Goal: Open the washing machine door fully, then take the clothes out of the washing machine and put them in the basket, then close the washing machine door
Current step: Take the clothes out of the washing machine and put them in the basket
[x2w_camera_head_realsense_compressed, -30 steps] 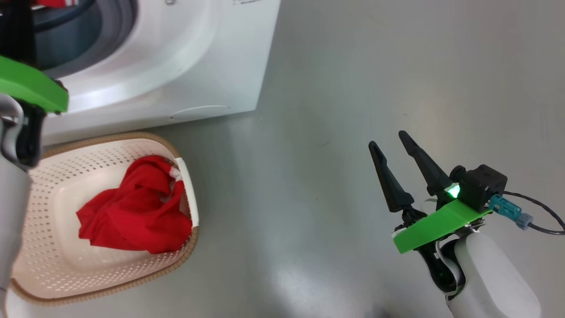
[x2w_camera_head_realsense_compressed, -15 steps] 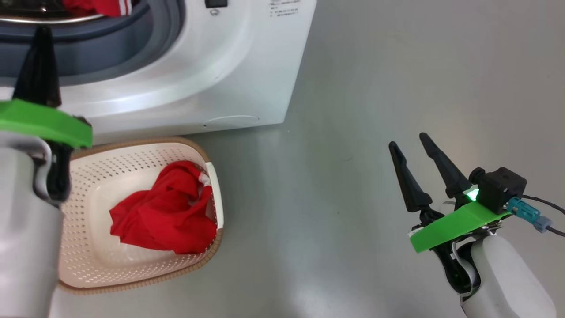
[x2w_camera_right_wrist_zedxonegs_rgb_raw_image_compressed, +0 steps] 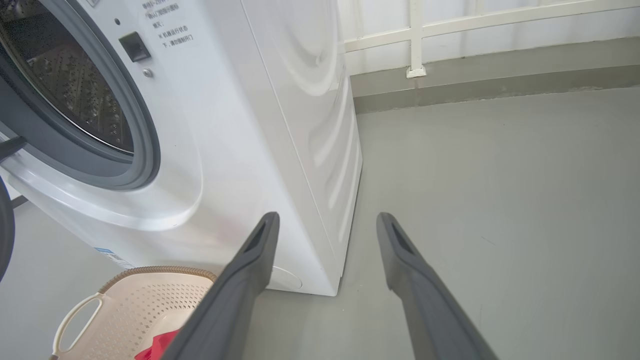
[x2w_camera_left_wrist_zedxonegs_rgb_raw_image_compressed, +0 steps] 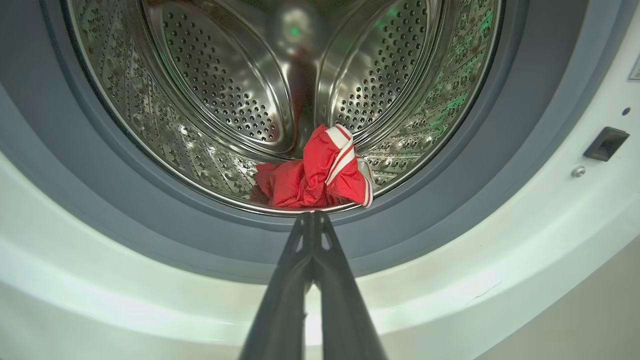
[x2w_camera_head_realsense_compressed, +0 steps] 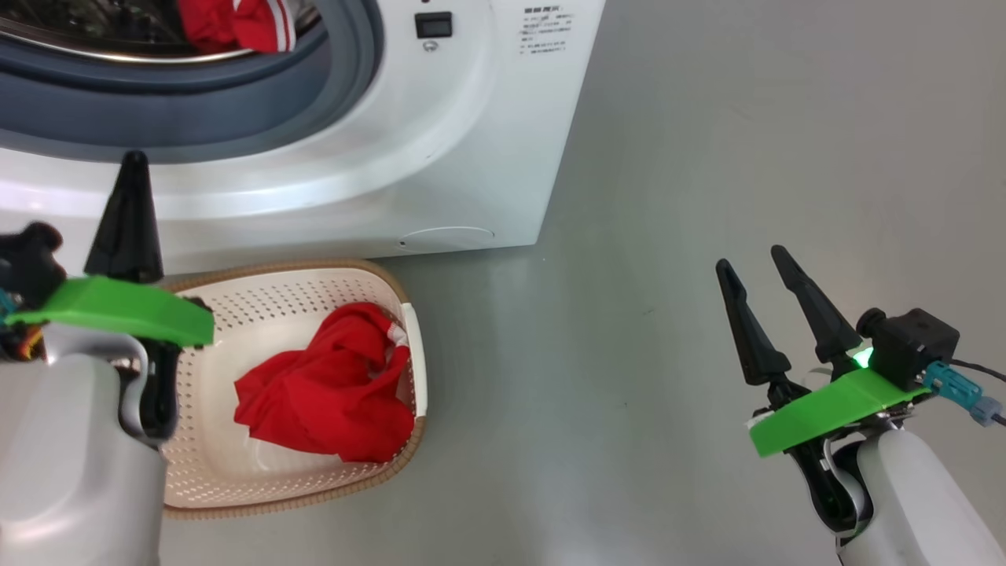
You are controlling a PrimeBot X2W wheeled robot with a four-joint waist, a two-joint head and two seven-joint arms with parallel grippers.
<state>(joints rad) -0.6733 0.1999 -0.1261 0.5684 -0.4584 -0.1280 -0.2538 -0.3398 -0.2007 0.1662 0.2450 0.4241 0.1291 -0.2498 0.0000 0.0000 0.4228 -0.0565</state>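
Left gripper (x2w_camera_left_wrist_zedxonegs_rgb_raw_image_compressed: 312, 220), clenched and empty, lines up on the red white-striped garment (x2w_camera_left_wrist_zedxonegs_rgb_raw_image_compressed: 320, 172) at the perforated steel drum (x2w_camera_left_wrist_zedxonegs_rgb_raw_image_compressed: 225, 75) lip for the next pick; a second red garment (x2w_camera_head_realsense_compressed: 330, 393) lies in the cream perforated plastic basket (x2w_camera_head_realsense_compressed: 314, 268). Right gripper (x2w_camera_head_realsense_compressed: 750, 261) idles, spread.

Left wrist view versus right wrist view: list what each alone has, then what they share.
Left wrist, not right: a red white-striped garment inside the perforated steel drum, beyond the shut left claw. Right wrist, not left: the cream perforated plastic basket, white railing, the open right claw. Both: the white washing machine, its grey rubber gasket, that drum.
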